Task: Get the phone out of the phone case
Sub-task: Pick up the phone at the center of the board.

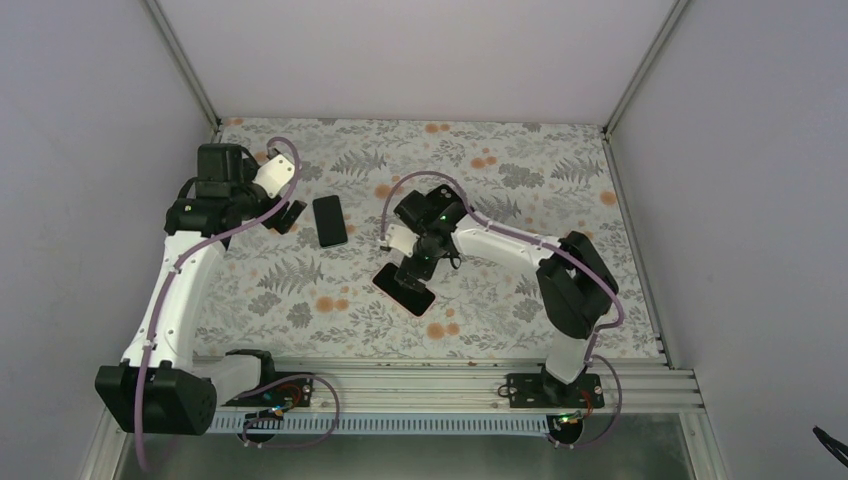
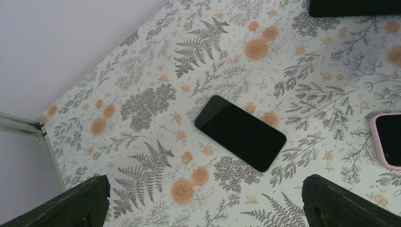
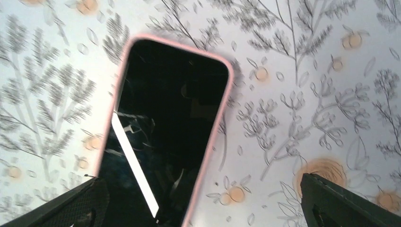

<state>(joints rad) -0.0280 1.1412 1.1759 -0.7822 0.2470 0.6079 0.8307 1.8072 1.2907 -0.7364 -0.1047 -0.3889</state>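
Note:
A bare black phone [image 1: 329,221] lies flat on the floral table; in the left wrist view it [image 2: 240,132] lies just ahead of my fingers. A pink phone case [image 1: 404,290] lies flat near the table's middle, and a glossy black face fills its rim [image 3: 165,132]. That face is a phone's screen. My left gripper [image 1: 290,215] is open and empty, just left of the bare phone [image 2: 206,185]. My right gripper [image 1: 415,270] is open above the pink case [image 3: 203,182], its left finger [image 3: 80,203] over the case's near end.
The pink case's corner shows at the right edge of the left wrist view [image 2: 387,139]. A dark part [image 2: 354,7] sits at that view's top right. White walls and aluminium posts [image 1: 185,70] close in the table. A metal rail [image 1: 440,385] runs along the near edge.

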